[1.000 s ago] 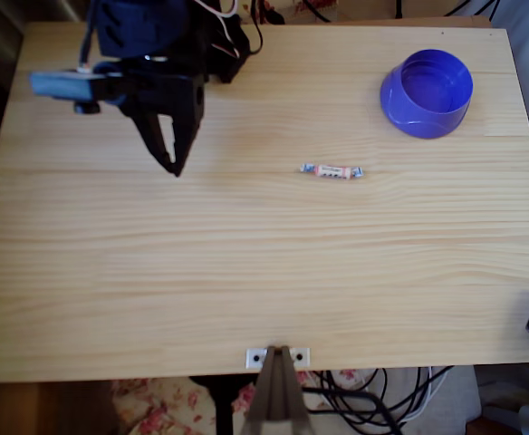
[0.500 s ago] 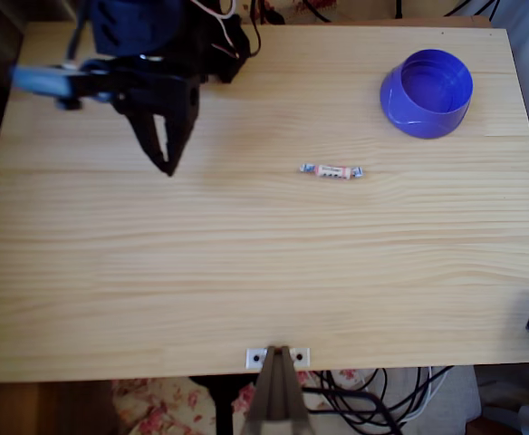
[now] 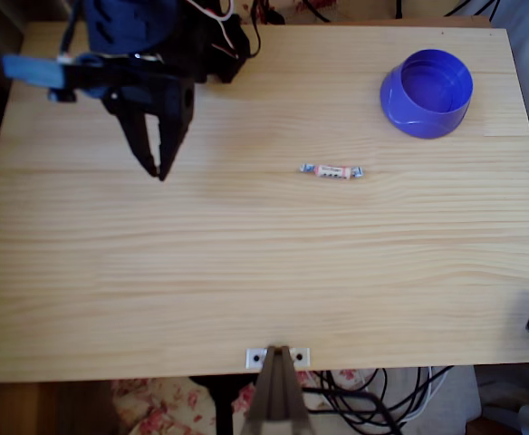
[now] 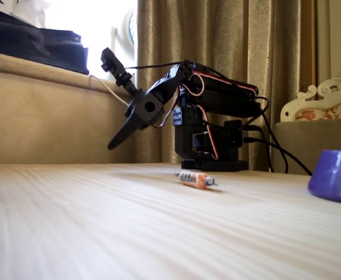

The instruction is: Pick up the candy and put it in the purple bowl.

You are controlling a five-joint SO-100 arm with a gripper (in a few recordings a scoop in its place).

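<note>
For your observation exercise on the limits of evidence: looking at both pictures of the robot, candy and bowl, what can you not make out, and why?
- The purple bowl: in the fixed view the right edge cuts it off, and its inside is hidden by its own wall.
- The candy: wrapper print is too small to read in either view.
- The claw: in the overhead view the fingertips sit close together; in the fixed view the side-on angle merges them, so open or shut is unclear.

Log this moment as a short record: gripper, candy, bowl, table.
gripper: empty, raised above the table, fingers nearly together, at the left in the overhead view
candy: lying flat mid-table, untouched, apart from the gripper
bowl: purple, upright, empty, at the far right corner in the overhead view
table: pale wood
</note>
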